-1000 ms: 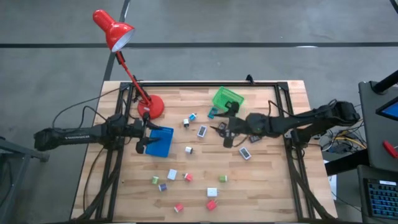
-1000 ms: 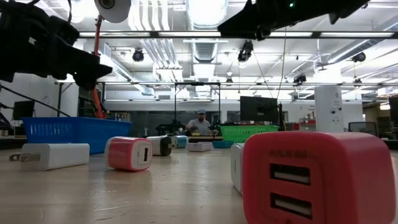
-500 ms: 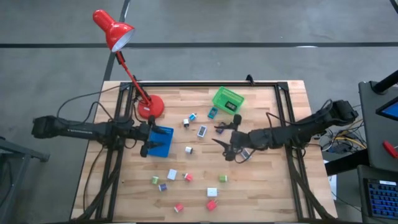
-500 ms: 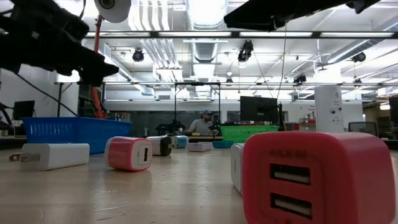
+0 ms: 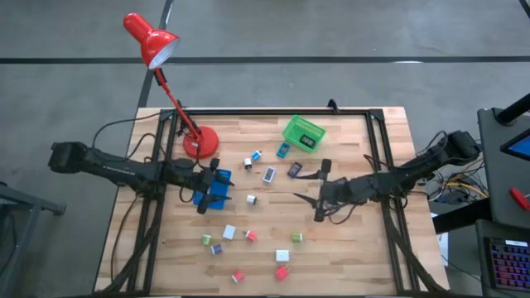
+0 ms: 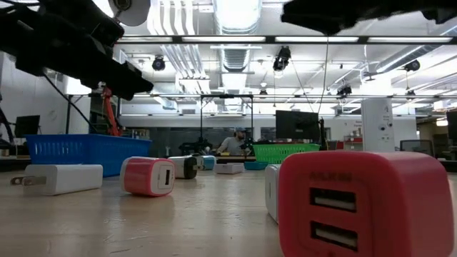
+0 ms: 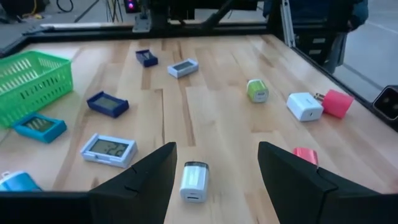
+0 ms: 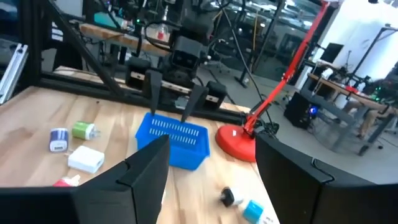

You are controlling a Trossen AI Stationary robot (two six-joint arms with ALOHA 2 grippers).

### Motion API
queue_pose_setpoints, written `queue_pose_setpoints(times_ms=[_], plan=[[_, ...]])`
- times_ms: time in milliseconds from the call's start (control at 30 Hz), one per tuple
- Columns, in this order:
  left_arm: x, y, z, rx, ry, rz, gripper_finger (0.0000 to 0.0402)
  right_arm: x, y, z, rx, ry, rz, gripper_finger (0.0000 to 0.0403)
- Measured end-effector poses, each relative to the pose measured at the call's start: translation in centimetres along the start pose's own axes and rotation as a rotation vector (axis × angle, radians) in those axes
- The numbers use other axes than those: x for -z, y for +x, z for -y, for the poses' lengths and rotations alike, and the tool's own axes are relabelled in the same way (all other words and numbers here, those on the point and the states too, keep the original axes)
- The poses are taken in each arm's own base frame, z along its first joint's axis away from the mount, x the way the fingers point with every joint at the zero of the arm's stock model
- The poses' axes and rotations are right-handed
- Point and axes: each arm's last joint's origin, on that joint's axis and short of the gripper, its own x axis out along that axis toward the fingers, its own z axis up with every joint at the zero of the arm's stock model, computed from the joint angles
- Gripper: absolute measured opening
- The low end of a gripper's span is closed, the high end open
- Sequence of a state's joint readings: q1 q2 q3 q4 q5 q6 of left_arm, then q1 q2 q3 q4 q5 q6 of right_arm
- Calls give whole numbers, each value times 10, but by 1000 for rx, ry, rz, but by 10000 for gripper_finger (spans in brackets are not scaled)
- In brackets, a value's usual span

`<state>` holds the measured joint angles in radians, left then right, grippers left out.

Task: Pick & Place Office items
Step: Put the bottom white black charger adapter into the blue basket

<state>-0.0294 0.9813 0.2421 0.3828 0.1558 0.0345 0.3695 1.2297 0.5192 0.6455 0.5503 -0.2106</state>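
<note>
The office items lie scattered on the wooden table: a white cube [image 5: 251, 199], a flat white piece [image 5: 269, 175], a dark flat piece [image 5: 295, 169], a teal flat piece [image 5: 283, 149], and red, green, purple and white blocks nearer the front, such as the red block [image 5: 281, 272]. My left gripper [image 5: 207, 192] hovers open over the blue tray [image 5: 222, 184]; in its wrist view my left gripper [image 7: 214, 186] has nothing between its fingers. My right gripper [image 5: 318, 199] hangs open above the table's middle right, and in its wrist view my right gripper [image 8: 211, 180] is empty too.
A green basket [image 5: 304, 132] stands at the far middle and a red desk lamp's base [image 5: 200, 145] at the far left. In the low view a red charger block [image 6: 364, 203] sits close to the front edge. A person [image 6: 239, 143] sits in the room beyond the table.
My left gripper has moved toward the table's right edge, out over the blue tray. My right gripper has drawn away from the green basket toward the near and right edges. Both stay open, and no item has moved.
</note>
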Motion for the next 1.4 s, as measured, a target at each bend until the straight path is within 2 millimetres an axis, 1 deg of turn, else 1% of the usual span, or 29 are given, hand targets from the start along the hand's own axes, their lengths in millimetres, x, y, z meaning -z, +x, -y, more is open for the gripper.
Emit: queue_pose_setpoints(times_ms=[167,333,467,600,833,933,1200,1400], plan=[[-1,11,-1,3,-5,-35,234,4,-20,5,-20,41,33,224],[-6,24,-4,4,-6,-67,234,5,-41,10,-40,70,87,223],[-11,37,-5,10,-1,-94,234,13,-53,15,-46,95,100,223],[-13,50,-5,41,-9,-169,234,22,-63,20,-47,127,106,223],[-15,73,2,88,-6,-304,234,38,-73,24,-51,177,92,223],[-18,81,4,101,-6,-351,234,41,-74,24,-53,186,88,223],[-23,98,5,94,19,-425,234,40,-75,21,-79,164,93,223],[-21,103,4,96,22,-451,234,44,-80,19,-100,152,94,223]])
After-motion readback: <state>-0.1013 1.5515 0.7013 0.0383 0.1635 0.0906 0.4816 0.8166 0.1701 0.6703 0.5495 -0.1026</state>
